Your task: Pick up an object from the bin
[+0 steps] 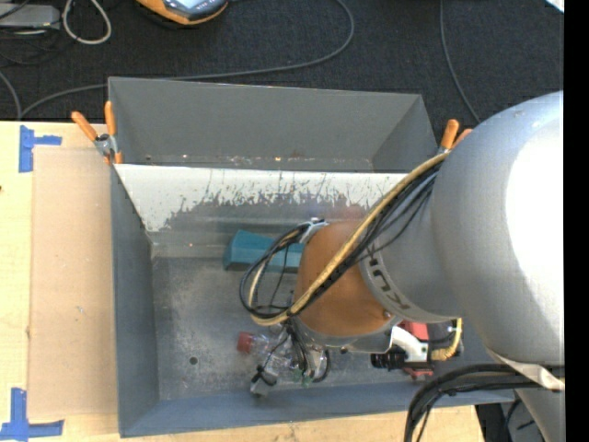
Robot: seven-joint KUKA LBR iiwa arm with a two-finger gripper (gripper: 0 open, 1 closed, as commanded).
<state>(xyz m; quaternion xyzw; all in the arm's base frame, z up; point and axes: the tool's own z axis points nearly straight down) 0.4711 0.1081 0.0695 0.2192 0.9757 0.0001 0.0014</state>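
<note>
Centrally, a grey metal bin (133, 339) with sloping walls and a scuffed floor. The arm (515, 238) enters from the right, and its pale grey body covers the bin's right side. An orange cover (336, 288) sits at the wrist. Black and yellow cables (267, 274) loop from the arm across this cover toward the left.

Below the cover the gripper (285, 365) is low in the bin, close to the floor and near the front wall. How far it is open cannot be told, because its tip is a tangle of dark and shiny parts. Whether anything is held there cannot be told either.

A small red piece (247, 343) lies on the floor just beside the gripper, on its left, and is the thing nearest to it. Whether the two touch is unclear.

A teal block (247, 247) lies flat at the back of the floor, at the foot of the rear slope. It is partly hidden by the cables and well apart from the gripper.

A red-and-white piece (416, 332) shows at the right under the arm's edge, with a black piece (386, 360) just below it. Whether these two lie in the bin or belong to the arm cannot be told.
</note>
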